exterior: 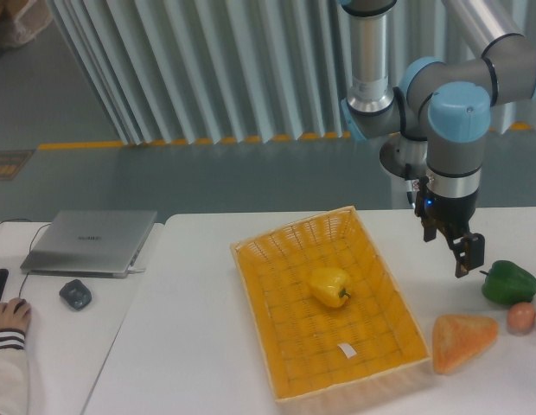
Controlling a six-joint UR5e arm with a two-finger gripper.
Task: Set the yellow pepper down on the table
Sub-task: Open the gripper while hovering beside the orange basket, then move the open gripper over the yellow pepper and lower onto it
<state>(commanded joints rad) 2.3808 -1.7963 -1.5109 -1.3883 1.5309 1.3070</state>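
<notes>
The yellow pepper (330,285) lies in the middle of the yellow woven basket (277,346), its stem toward the front right. The basket rests on the white table (181,346). My gripper (455,249) hangs above the table to the right of the basket, well clear of the pepper. It points down, its fingers stand apart and nothing is between them.
A green pepper (509,282), an orange wedge (462,340) and a small peach-coloured fruit (521,317) lie at the right edge, well below the gripper. On the left table are a closed laptop (91,240), a mouse (75,294) and a person's hand (9,316).
</notes>
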